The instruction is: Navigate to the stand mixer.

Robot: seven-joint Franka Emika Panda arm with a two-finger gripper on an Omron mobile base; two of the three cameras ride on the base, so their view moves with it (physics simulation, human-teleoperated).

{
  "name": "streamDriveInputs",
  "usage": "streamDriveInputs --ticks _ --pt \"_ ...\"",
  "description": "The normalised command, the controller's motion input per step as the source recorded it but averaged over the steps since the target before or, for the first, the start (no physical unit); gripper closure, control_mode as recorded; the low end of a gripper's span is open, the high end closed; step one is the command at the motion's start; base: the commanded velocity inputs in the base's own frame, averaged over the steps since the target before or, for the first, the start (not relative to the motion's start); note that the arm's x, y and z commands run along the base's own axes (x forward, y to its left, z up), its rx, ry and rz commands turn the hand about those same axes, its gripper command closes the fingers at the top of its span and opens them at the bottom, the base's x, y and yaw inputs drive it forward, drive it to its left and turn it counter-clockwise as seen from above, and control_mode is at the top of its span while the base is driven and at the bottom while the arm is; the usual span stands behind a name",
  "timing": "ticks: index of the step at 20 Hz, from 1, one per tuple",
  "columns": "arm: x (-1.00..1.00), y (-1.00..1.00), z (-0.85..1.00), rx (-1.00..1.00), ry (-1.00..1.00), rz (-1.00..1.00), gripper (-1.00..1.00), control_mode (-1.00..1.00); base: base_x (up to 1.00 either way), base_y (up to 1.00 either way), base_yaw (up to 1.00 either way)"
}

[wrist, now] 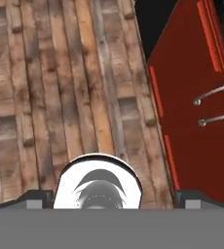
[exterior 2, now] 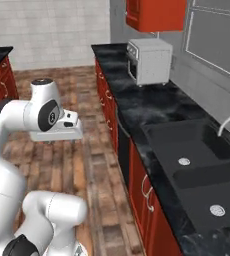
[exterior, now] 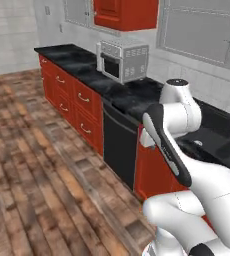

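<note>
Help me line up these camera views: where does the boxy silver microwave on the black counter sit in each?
Left base view: boxy silver microwave upper centre, on the black counter, below the red wall cabinet.
Right base view: upper right of centre, same counter.
Hand view: wooden floor and red cabinet doors instead.
Shared landmark: the red wall cabinet.

Left base view looks from behind the arm along the black counter [exterior: 122,95] toward the microwave [exterior: 123,61]; right base view shares both (nearer the sink [exterior 2: 197,160]); hand view faces down, close over floorboards [wrist: 60,97] beside red cabinet doors [wrist: 196,121].
</note>
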Motion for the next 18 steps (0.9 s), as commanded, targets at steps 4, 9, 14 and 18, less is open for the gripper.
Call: streamDriveInputs --ticks 4,9,14,18 --pt "0.0 0.0 0.0 0.0 0.0 0.0 -1.0 1.0 0.33 0.64 0.74" --pt "0.0 0.0 0.0 0.0 0.0 0.0 -1.0 1.0 0.48 0.57 0.73" --pt "0.0 0.0 0.0 0.0 0.0 0.0 -1.0 1.0 0.57 0.48 0.74" --pt "0.0 0.0 0.0 0.0 0.0 0.0 -1.0 1.0 0.82 0.26 0.72"
